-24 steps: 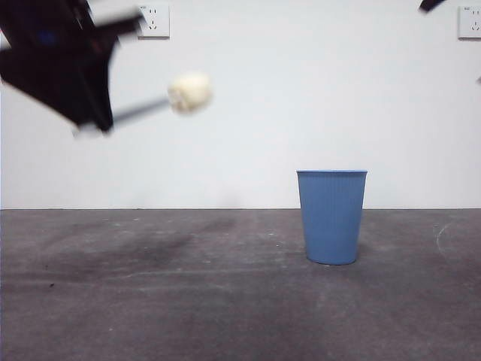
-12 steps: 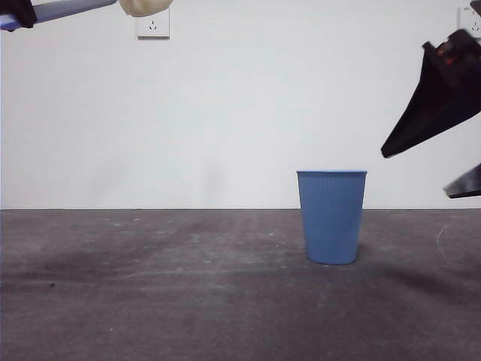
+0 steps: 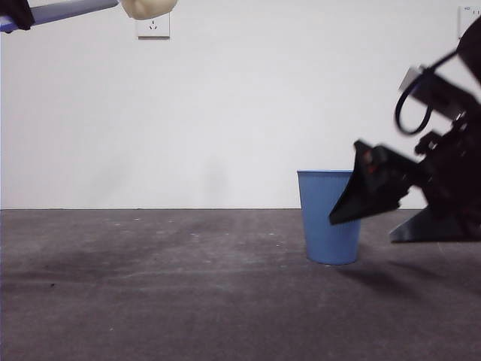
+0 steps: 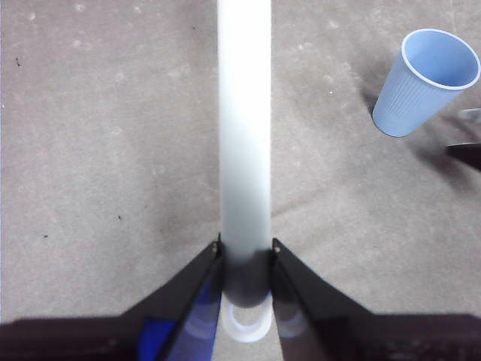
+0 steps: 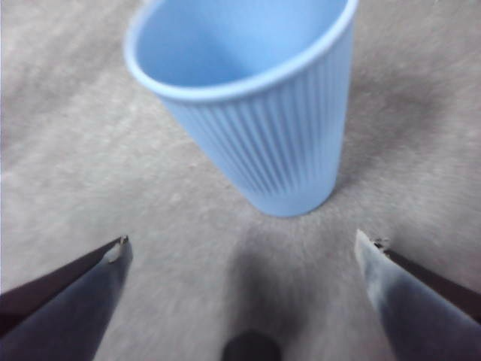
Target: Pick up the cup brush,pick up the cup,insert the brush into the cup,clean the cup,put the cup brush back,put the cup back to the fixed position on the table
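High and well to the left of the cup (image 3: 331, 218), the left gripper (image 4: 246, 248) has its jaws clamped on the cup brush (image 4: 244, 128) handle. The cup stands upright on the table (image 3: 165, 301). Just right of it, the right gripper (image 3: 361, 218) hangs with jaws spread wide, holding nothing.

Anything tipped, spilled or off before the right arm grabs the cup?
Nothing stands out. The cup stands upright and intact on the table, the open right gripper near it. The left gripper is shut on the cup brush, held high.
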